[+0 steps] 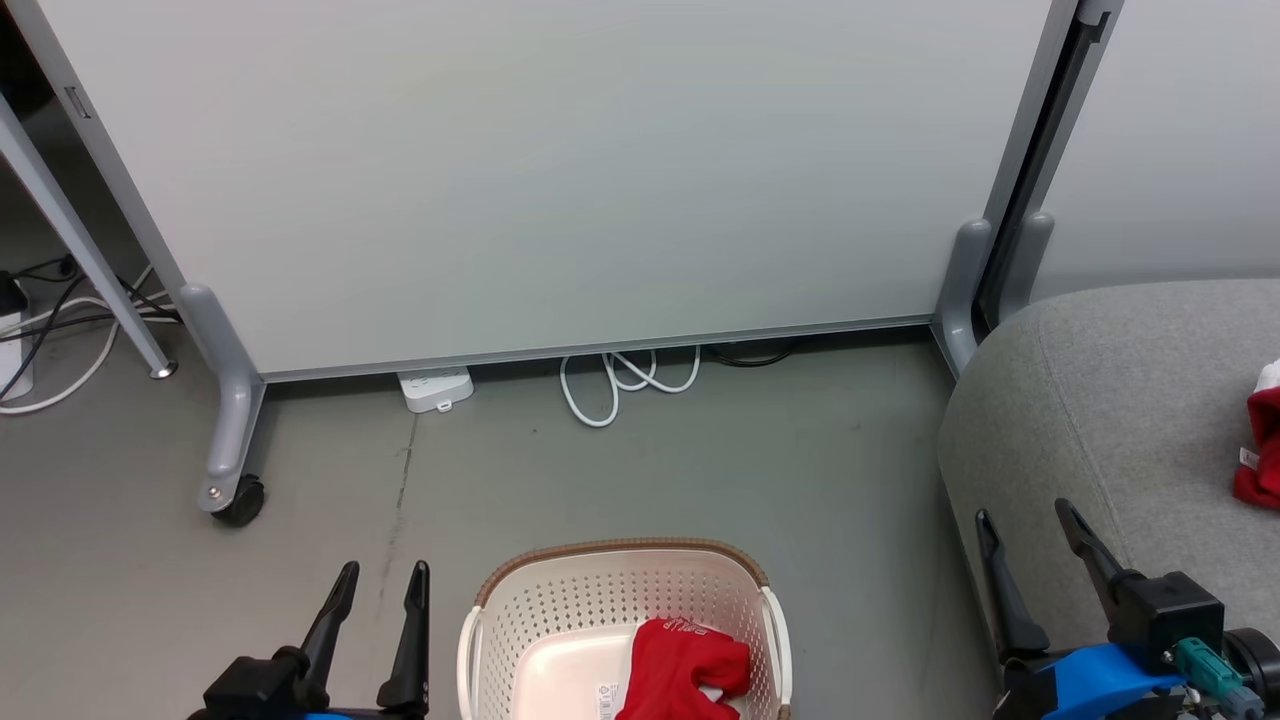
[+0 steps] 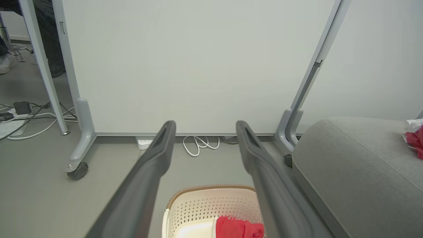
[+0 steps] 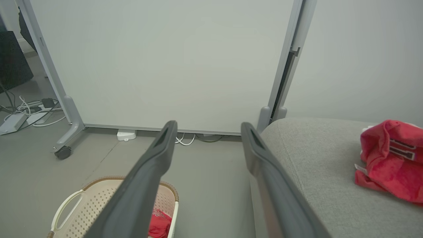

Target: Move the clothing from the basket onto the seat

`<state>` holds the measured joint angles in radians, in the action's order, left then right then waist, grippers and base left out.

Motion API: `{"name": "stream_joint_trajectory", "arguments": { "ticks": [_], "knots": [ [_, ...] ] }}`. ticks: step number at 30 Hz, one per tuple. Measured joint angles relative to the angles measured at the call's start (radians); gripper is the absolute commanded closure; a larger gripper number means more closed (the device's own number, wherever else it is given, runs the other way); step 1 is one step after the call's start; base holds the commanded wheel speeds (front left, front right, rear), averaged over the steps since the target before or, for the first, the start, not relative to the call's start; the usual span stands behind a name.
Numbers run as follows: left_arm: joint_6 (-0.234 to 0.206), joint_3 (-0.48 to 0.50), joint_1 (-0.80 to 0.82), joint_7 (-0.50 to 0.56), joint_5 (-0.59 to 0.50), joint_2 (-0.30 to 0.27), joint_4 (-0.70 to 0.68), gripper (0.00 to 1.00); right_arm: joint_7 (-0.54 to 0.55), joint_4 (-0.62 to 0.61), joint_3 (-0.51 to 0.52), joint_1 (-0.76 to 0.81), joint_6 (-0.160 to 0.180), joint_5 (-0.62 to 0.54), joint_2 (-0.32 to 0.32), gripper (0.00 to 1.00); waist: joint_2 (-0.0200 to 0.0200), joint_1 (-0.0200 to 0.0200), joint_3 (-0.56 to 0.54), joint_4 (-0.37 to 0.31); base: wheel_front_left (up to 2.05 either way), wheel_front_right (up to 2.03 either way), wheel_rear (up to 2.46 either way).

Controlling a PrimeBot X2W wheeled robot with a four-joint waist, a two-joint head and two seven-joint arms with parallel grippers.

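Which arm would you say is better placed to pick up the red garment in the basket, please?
Probably the left. The left gripper is open beside the basket, and its wrist view has the red garment low at the bottom edge, by the right finger. The right gripper sits farther off, over the seat's edge.

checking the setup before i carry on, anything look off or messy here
Nothing spilled or broken. One red garment lies crumpled on the seat, the other garment sits bunched in the basket. A white cable lies in a loose coil on the floor under the panel.
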<state>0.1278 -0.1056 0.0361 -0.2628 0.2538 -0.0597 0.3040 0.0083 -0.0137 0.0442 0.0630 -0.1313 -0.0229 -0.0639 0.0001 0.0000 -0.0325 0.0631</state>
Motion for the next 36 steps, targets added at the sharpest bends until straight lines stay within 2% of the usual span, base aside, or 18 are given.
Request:
{"name": "stream_joint_trajectory", "arguments": {
  "ticks": [8,13,24,36],
  "knots": [
    [0.0,-0.003,-0.007,0.0,-0.004,0.001,-0.002,0.0,0.0,0.003,-0.01,-0.003,0.0,0.0,0.004,0.0,0.0,0.0,0.024,-0.01,0.0,0.0,0.0],
    [0.0,-0.029,0.026,0.0,-0.007,0.001,-0.002,0.0,0.0,-0.01,-0.018,-0.047,0.0,-0.001,0.005,0.0,0.0,0.0,0.082,-0.023,0.0,0.0,0.0],
    [0.0,-0.104,0.221,0.0,-0.007,-0.02,0.053,0.0,-0.03,-0.035,-0.06,-0.269,0.0,-0.009,-0.006,0.0,0.0,0.0003,0.35,-0.086,0.0,0.0,0.0],
    [0.0,-0.221,0.468,0.0,0.01,-0.033,0.278,0.0,-0.082,-0.001,-0.122,-0.441,0.0,-0.009,-0.006,0.0,0.0,0.0004,0.644,-0.207,0.0,0.0,0.0]
  ]
}}
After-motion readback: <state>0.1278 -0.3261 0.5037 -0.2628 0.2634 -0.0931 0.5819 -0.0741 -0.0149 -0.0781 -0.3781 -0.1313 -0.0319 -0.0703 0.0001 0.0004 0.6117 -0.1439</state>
